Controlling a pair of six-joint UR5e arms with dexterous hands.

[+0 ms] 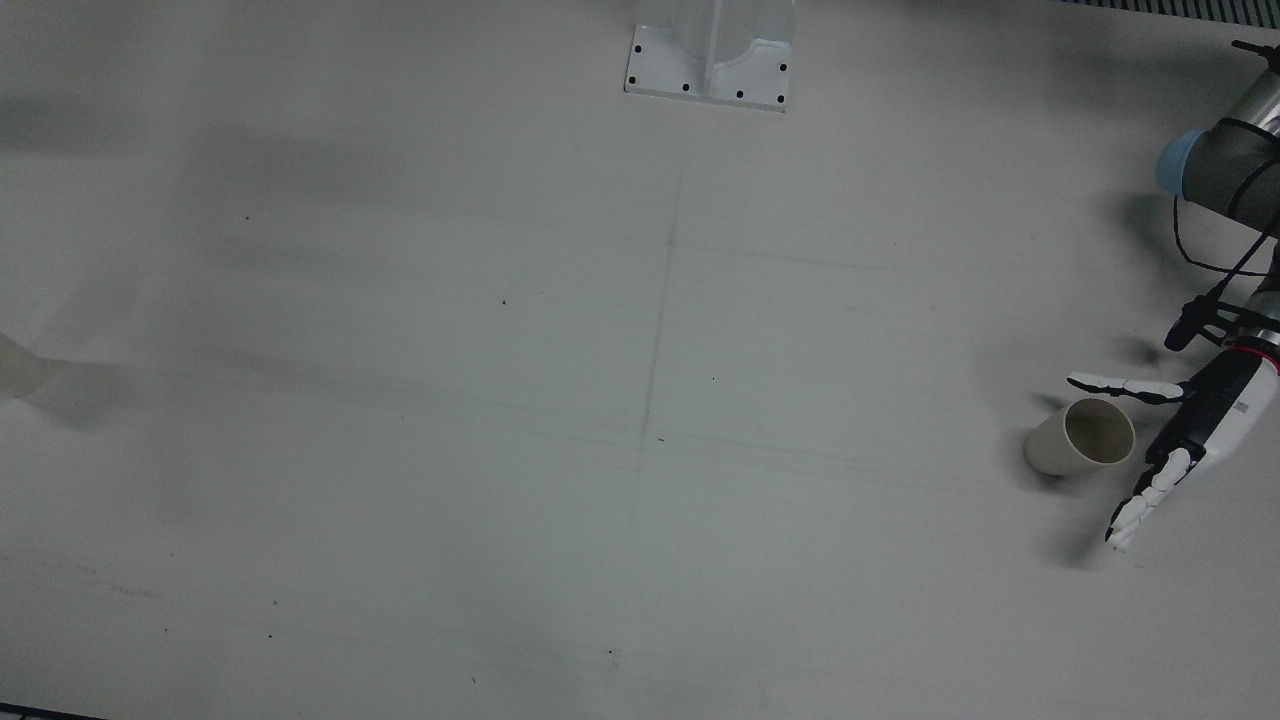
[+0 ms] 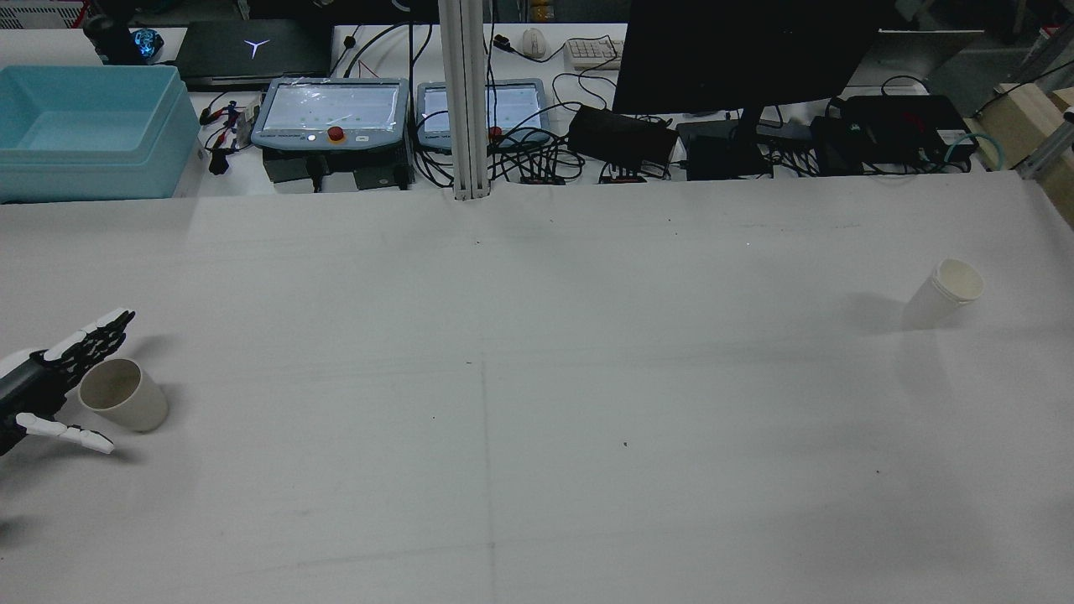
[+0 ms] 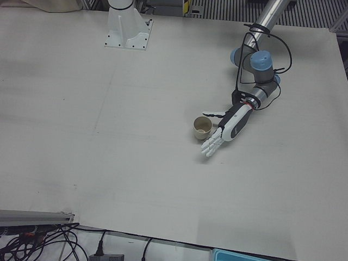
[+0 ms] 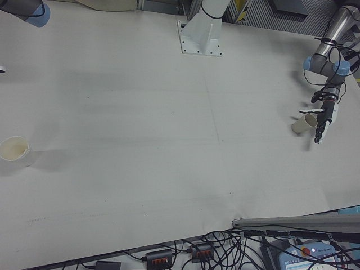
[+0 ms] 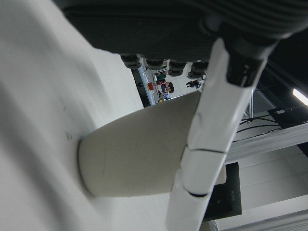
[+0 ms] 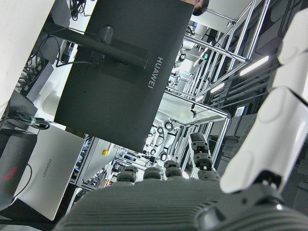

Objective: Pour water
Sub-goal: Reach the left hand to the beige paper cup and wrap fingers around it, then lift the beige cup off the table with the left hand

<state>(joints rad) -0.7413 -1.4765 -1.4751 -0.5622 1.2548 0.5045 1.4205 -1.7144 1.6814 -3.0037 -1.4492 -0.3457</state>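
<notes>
The left hand (image 1: 1195, 425) sits low over the desk (image 1: 640, 400) with its fingers (image 1: 1150, 500) spread wide and its thumb (image 1: 1125, 385) held out apart from them, so that the cup (image 1: 1082, 437) stands in the open bracket between the two; it has hold of nothing. In the left hand view a finger (image 5: 211, 144) crosses right in front of the cup's side (image 5: 139, 154), very near it, though whether it touches cannot be told. The cup stands upright on the desk with its mouth open, and whether it holds water cannot be seen. The likely trouble from here is that the light paper cup gets knocked or pushed along if one side of the hand reaches it first as the fingers close, tipping it and spilling whatever is inside; squeezing too hard could also crush the thin wall. The second cup (image 2: 944, 294) stands far across the desk on the robot's right side, well apart, so a carry over that long stretch could slop water if the grip is loose. The right hand (image 6: 192, 192) shows only in its own view, facing a monitor (image 6: 125, 72), with nothing seen between its fingers, which look apart.
</notes>
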